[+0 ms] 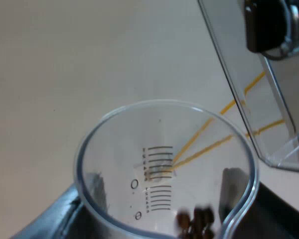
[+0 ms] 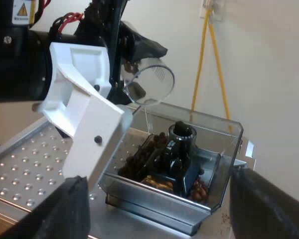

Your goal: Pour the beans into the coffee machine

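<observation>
Left tool (image 1: pixel 164 191) tips the measuring glass (image 1: pixel 162 144) over the bean hopper (image 2: pixel 224 137); right tool (image 2: pixel 169 213) hangs spread near it.
The left tool's dark fingers (image 1: pixel 95 185) press on either side of the clear measuring glass, pinching it. A few coffee beans (image 1: pixel 197 224) lie inside by the pouring lip, and the hopper's clear wall stands just beside the rim. In the right wrist view the glass hangs tilted above the hopper's edge. The hopper holds a heap of brown beans (image 2: pixel 139 159) around a black knob (image 2: pixel 182 133) and sits on the espresso machine's perforated metal top (image 2: pixel 20 169). The right tool's fingers (image 2: pixel 70 209) are spread wide, with nothing between them. Yellow cords (image 2: pixel 209 64) run down the wall (image 2: pixel 269 74) behind.
</observation>
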{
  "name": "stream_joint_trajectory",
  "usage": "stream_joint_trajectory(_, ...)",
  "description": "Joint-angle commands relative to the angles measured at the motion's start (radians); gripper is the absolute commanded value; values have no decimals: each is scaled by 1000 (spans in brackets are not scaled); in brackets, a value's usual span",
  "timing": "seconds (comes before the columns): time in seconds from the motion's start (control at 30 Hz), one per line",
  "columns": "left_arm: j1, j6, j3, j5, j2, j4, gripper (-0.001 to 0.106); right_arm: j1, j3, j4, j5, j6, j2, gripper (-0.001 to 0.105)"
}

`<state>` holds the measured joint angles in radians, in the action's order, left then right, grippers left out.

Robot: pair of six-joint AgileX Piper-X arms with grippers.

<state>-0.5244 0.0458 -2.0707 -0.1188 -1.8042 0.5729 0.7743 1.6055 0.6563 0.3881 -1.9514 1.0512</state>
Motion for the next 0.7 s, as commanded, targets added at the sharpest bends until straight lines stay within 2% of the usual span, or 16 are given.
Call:
stream_joint_trajectory(0.03,-4,70,-6,-5,8,-11,34,-4,13,7,-4,-12,-6,62)
stream_joint_trajectory(0.13,-4,119,-6,-5,8,-11,34,-4,13,7,-4,-12,-6,62)
stream_joint_trajectory(0.4,-4,178,-6,-2,8,-21,34,-4,13,7,-4,-12,-6,62)
stream_joint_trajectory(0.7,-4,187,-6,3,8,-64,34,-4,13,7,-4,-12,-6,62)
